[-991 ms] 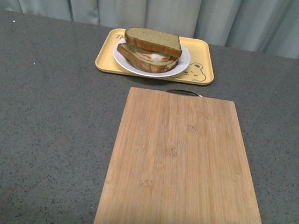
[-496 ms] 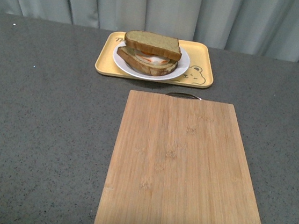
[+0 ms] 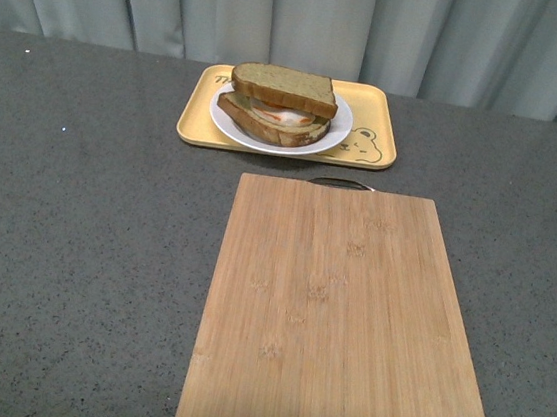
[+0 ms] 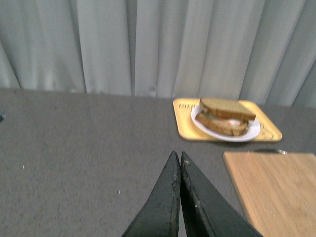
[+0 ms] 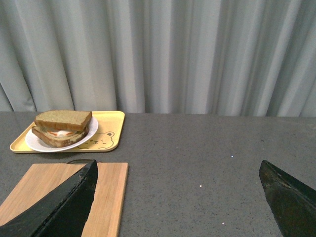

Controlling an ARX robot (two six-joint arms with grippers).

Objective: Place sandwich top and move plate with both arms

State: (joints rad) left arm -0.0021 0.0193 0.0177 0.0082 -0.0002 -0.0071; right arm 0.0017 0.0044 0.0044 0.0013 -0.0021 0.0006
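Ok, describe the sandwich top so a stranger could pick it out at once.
On the dark table's far side lies a yellow tray, and on it a white plate. The sandwich top is the upper slice of the stack on that plate: plain, brown-crusted, nothing on it, unlike the lower slice carrying the filling.

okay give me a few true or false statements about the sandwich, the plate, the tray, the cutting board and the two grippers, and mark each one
1. The sandwich top sits on the egg slice on the plate. True.
2. The plate rests on the cutting board. False: it sits on the yellow tray, beyond the bare board.
3. The left gripper is shut and empty. True.
4. The right gripper holds the plate. False: its fingers are wide apart, holding nothing.
5. Both arms show in the front view. False: neither does.
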